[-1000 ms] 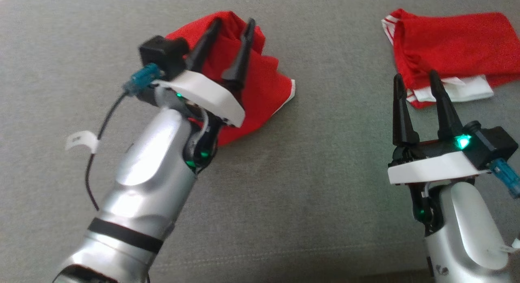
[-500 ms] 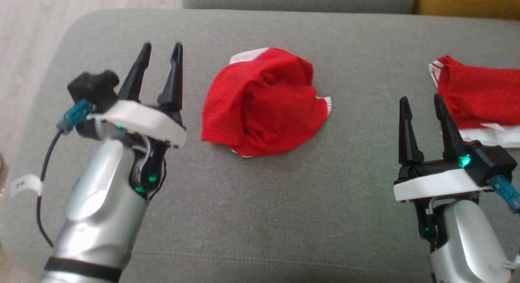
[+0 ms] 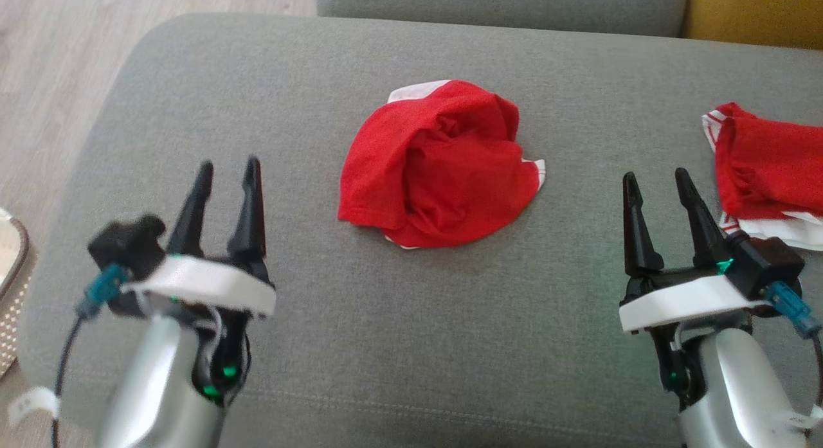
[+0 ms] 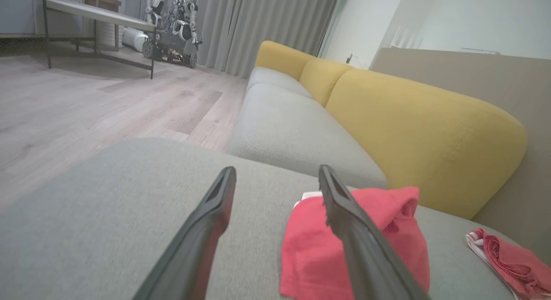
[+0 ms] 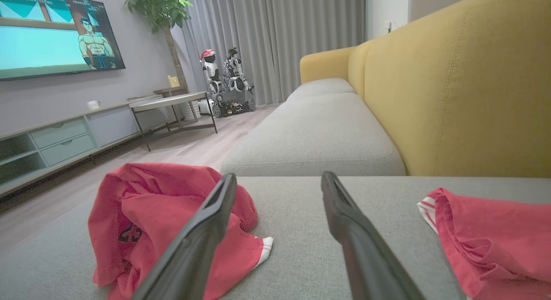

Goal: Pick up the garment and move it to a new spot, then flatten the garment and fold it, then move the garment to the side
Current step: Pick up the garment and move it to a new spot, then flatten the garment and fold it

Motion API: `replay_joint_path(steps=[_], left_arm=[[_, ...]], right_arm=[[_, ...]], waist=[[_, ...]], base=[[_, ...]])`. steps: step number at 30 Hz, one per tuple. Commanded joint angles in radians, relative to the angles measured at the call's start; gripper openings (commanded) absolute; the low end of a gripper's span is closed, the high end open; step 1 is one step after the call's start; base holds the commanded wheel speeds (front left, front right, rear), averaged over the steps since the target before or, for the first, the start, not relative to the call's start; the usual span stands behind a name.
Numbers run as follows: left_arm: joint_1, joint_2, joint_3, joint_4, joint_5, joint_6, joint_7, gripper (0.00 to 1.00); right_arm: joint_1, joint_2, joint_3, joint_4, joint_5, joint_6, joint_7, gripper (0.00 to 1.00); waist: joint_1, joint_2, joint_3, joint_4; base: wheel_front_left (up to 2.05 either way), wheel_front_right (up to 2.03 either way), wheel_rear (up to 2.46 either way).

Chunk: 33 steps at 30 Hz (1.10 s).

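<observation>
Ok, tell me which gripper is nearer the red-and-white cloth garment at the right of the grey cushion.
Right. The right gripper sits just left of the red-and-white cloth garment; the left gripper is beyond the crumpled red jersey.

You'll find the garment [image 3: 437, 165] at the middle of the sofa cushion [image 3: 257, 81], the second garment [image 3: 765, 159] at its right edge, and the left end effector [image 3: 229, 164] and right end effector [image 3: 654, 175] nearer its front edge.

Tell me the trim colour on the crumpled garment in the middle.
White, edging the red crumpled garment; the head view shows it best.
</observation>
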Motion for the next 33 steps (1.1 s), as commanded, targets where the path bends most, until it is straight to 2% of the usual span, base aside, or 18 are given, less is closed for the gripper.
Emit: replay_joint_path(steps=[1,6,12,17,24,30,31,32,33], left_arm=[[-0.018,0.001,0.052,-0.047,0.023,-0.007,-0.005,1.00],[0.011,-0.047,0.105,-0.068,0.049,-0.035,-0.005,1.00],[0.000,-0.080,0.122,-0.063,0.073,-0.066,-0.005,1.00],[-0.014,-0.100,0.130,-0.050,0.085,-0.087,-0.005,1.00],[-0.034,-0.109,0.133,-0.036,0.089,-0.104,-0.005,1.00],[-0.039,-0.110,0.135,-0.033,0.074,-0.108,-0.005,1.00],[-0.040,-0.110,0.134,-0.032,0.073,-0.108,-0.005,1.00],[-0.039,-0.110,0.133,-0.030,0.072,-0.108,-0.005,1.00],[-0.038,-0.110,0.132,-0.027,0.073,-0.107,-0.005,1.00]], right_arm=[[-0.022,0.004,0.016,-0.025,0.000,0.007,0.016,1.00],[-0.091,0.004,0.008,0.025,0.029,0.007,0.099,1.00],[-0.216,-0.018,0.015,0.150,0.024,0.007,0.214,1.00],[-0.336,-0.065,0.050,0.304,0.035,0.007,0.306,1.00],[-0.436,-0.107,0.112,0.466,0.090,0.007,0.353,1.00],[-0.476,-0.130,0.187,0.533,0.151,0.007,0.362,1.00],[-0.480,-0.134,0.204,0.539,0.157,0.007,0.359,0.33],[-0.482,-0.137,0.221,0.541,0.166,0.007,0.351,0.00],[-0.484,-0.141,0.239,0.540,0.175,0.007,0.341,0.00]], waist=[[0.0001,-0.0001,0.010,0.011],[0.0001,-0.0001,0.056,0.037],[0.0001,-0.0001,0.118,0.072],[0.0001,-0.0001,0.168,0.103],[0.0001,-0.0001,0.201,0.135],[0.0001,-0.0001,0.209,0.140],[0.0001,-0.0001,0.207,0.139],[0.0001,-0.0001,0.204,0.138],[0.0001,-0.0001,0.200,0.136]], base=[[0.00,0.00,0.00],[0.00,0.00,0.00],[0.00,0.00,0.00],[0.00,0.00,0.00],[0.00,0.00,0.00],[0.00,0.00,0.00],[0.00,0.00,0.00],[0.00,0.00,0.00],[0.00,0.00,0.00]])
